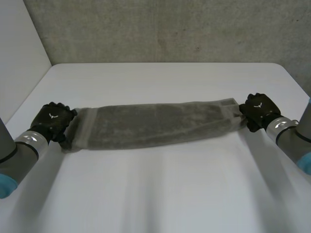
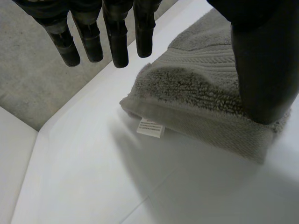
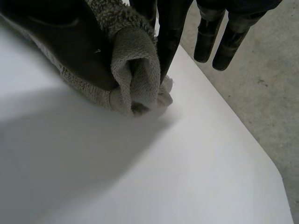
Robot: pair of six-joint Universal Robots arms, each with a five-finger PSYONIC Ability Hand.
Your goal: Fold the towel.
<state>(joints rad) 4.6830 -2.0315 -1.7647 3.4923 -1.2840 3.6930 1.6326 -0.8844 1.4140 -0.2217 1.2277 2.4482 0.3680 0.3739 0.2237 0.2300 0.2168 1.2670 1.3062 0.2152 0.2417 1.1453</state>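
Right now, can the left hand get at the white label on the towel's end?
Probably yes. The label sticks out from the towel's edge onto the bare table, uncovered, near the straight fingers of the left hand; nothing lies between.

The black right hand (image 3: 79, 49) pinches the bunched end of a grey terry towel (image 3: 135, 70) between thumb and two fingers (image 3: 169, 42). That end touches the white worktop (image 3: 140, 177). A speckled grey surface (image 3: 266, 88) lies beyond the worktop's edge.
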